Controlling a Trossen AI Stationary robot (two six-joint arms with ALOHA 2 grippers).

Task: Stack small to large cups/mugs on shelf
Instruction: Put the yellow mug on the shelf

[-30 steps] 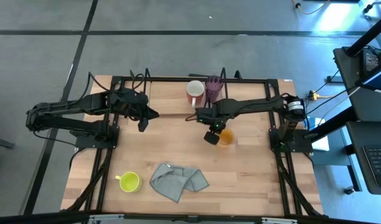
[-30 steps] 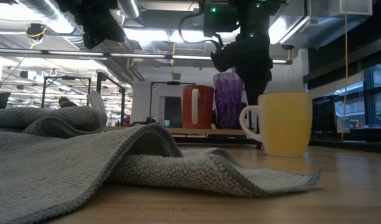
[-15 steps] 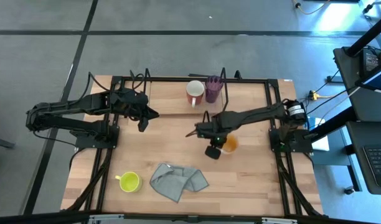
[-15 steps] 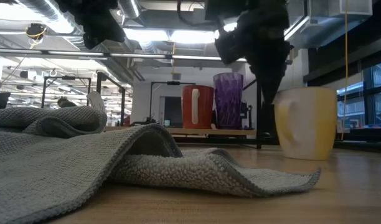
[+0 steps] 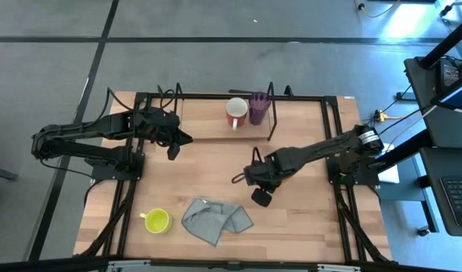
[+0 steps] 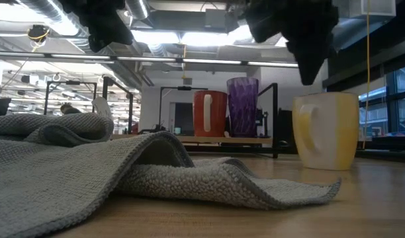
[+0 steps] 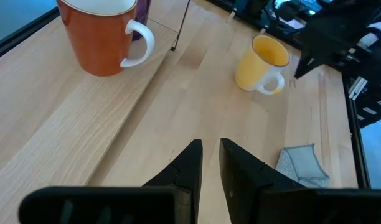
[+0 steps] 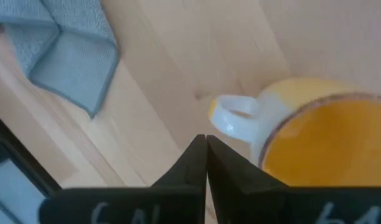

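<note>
While the right tool [image 8: 206, 146] hovers clenched and empty just beside the yellow mug's [image 8: 315, 130] handle [image 8: 231, 115], the shelf [image 5: 208, 128] lies beyond that mug.

Bright, even overhead light

We see ceiling strips [image 6: 189, 36] glaring in the low view, the near cloth [image 6: 90, 178] soft-focused.
</note>
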